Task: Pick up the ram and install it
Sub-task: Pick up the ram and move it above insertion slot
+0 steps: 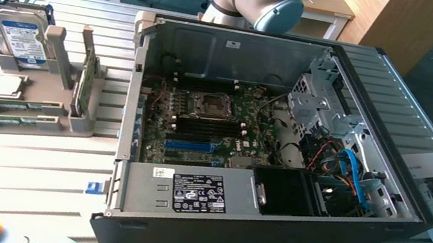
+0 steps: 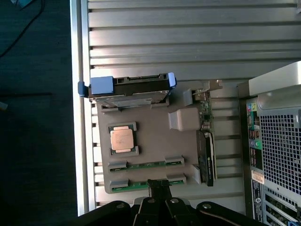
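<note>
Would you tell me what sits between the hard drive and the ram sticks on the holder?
A square processor chip lies between the hard drive and the ram sticks, clearest in the wrist view.

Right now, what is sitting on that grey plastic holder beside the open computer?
A silver hard drive, a square processor chip, two slim green ram sticks and an upright green card. The claw covers part of one stick.

closed fingers hover over the ram.
</note>
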`<state>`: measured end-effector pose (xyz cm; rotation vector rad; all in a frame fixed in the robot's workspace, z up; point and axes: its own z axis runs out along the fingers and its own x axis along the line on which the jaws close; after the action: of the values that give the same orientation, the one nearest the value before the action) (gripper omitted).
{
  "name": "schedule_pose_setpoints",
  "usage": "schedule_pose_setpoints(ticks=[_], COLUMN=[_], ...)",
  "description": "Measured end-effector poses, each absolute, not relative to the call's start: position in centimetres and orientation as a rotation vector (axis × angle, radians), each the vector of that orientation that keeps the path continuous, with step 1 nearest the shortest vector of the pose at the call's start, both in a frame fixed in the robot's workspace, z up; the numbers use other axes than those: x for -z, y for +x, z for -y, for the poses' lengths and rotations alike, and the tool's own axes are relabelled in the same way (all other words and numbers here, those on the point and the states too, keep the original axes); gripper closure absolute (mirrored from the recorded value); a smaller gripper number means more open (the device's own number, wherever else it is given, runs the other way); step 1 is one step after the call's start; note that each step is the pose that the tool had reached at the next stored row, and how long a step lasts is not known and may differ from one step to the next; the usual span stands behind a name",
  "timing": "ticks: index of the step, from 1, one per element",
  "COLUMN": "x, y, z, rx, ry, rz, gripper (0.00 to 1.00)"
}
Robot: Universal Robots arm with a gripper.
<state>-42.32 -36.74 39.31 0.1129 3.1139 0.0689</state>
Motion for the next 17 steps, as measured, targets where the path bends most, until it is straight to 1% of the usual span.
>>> schedule_pose_setpoints(ticks=[17], x=[-39.31], y=[-42.32], z=[36.74], rx=[-0.071], ry=[-0.057], rz=[-3.118], gripper=[0.90])
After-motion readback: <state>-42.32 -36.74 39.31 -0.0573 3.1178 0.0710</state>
